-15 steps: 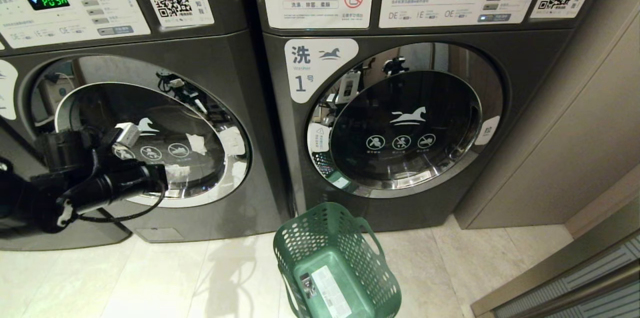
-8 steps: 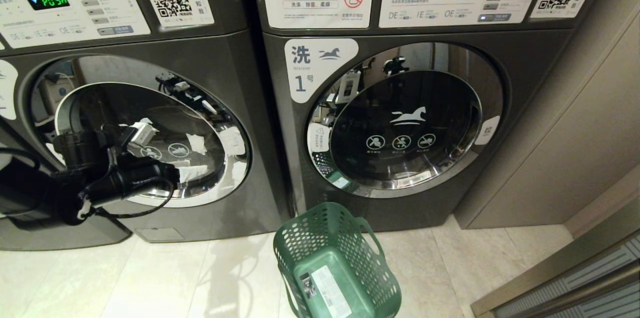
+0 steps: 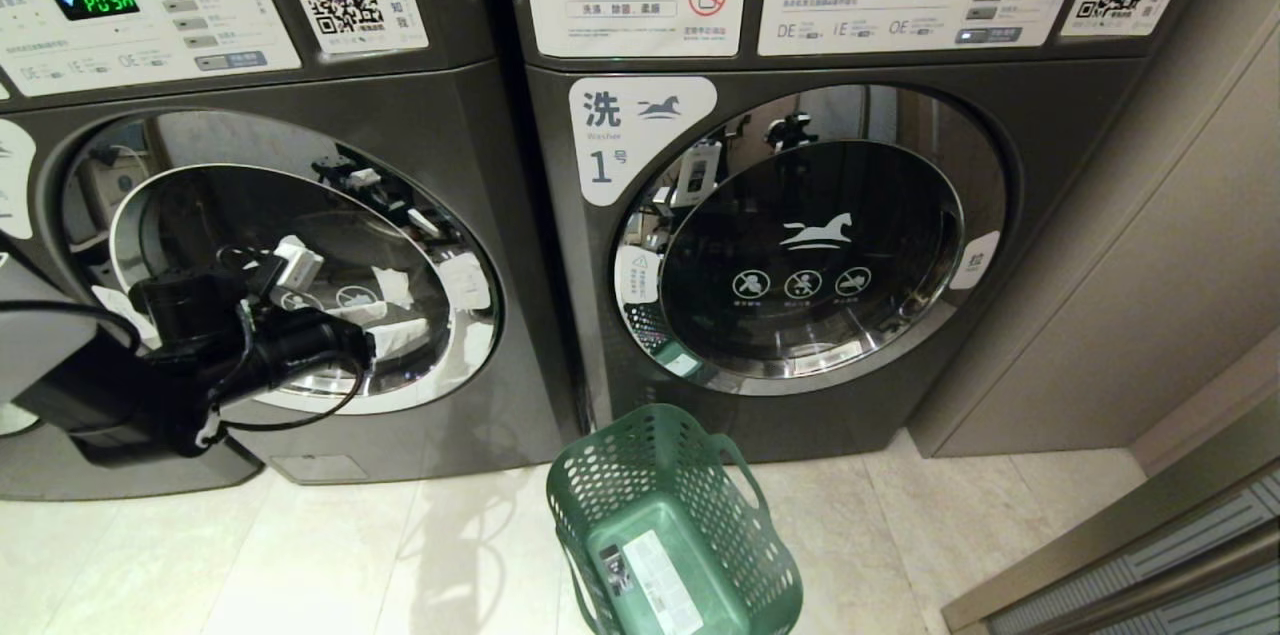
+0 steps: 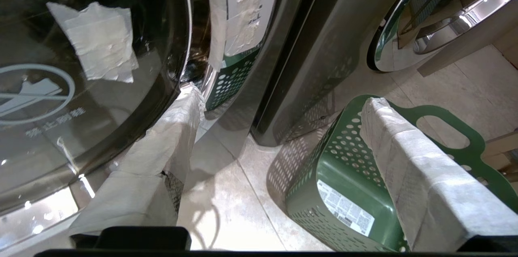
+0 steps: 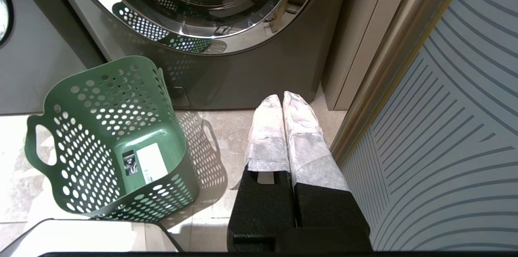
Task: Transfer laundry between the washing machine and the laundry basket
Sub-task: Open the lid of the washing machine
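A: So, what do the pincers show?
B: The left gripper [image 4: 279,135] gapes wide and holds nothing, one finger [image 4: 170,135] touching the left washing machine's door [image 4: 81,99] rim.
A: And the green laundry basket [image 4: 348,176]?
B: On the floor beyond its other finger. The right gripper [image 5: 283,105] hangs pressed together beside it.

The left washing machine [image 3: 300,245] ran off the head view's left edge, and the left arm [image 3: 200,355] covered the lower left of its door glass. In that view the left claw's white-wrapped fingertips showed past the arm's dark housing. The laundry basket [image 3: 670,515] was cut by the bottom edge. Nothing behind either dark, reflective door could be made out. The panel's small print [image 3: 870,27] was too fine to read.
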